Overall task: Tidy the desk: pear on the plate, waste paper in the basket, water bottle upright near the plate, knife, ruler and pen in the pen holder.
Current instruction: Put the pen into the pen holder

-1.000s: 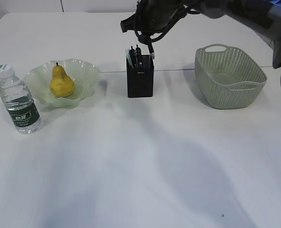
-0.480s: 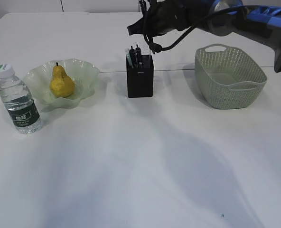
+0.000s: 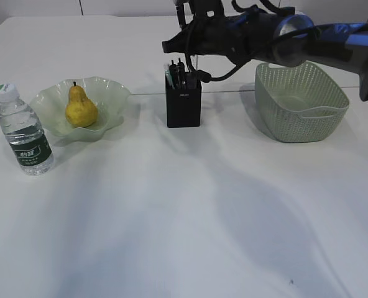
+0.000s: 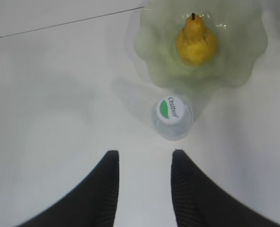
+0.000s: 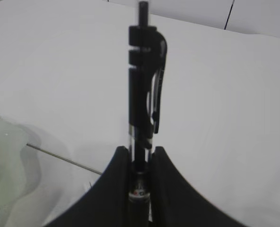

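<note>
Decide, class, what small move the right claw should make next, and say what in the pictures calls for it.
Probably lower the pen into the holder, then let go. The right claw is shut on the pen, above the holder. The pear is on the plate and the bottle stands upright beside it.

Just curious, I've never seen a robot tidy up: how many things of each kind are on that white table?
Bottle: 1
Pear: 1
Glass plate: 1
Black pen holder: 1
Green basket: 1
Pen in the right pincer: 1
Total: 6, not counting the things in the holder
</note>
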Robot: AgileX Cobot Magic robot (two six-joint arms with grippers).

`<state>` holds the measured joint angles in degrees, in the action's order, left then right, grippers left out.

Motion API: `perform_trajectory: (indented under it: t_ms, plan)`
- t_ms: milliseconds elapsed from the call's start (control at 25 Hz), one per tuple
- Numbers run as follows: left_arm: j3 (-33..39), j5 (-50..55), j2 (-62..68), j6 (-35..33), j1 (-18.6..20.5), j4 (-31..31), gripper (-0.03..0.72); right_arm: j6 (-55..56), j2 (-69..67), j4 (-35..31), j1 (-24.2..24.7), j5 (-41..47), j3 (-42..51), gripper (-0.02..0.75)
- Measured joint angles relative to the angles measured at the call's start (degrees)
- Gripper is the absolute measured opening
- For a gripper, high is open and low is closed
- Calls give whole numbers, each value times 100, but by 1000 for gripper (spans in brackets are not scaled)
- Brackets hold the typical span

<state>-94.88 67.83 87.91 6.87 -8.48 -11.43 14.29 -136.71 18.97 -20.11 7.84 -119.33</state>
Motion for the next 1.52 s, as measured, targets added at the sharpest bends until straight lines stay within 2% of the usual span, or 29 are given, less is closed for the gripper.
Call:
perform_trajectory:
  t_ms: [200,320,840,1520]
  plan:
    - [0,0,20,0,0,-12,258,46,0,11,44,-1045,499,90]
    - [0,0,20,0,0,-23,258,48,0,34,85,-1357,674,90]
    - [0,0,145,0,0,-43,258,58,0,83,179,-1725,1378,90]
    - [0,11,217,0,0,-43,258,58,0,85,179,-1780,1418,108]
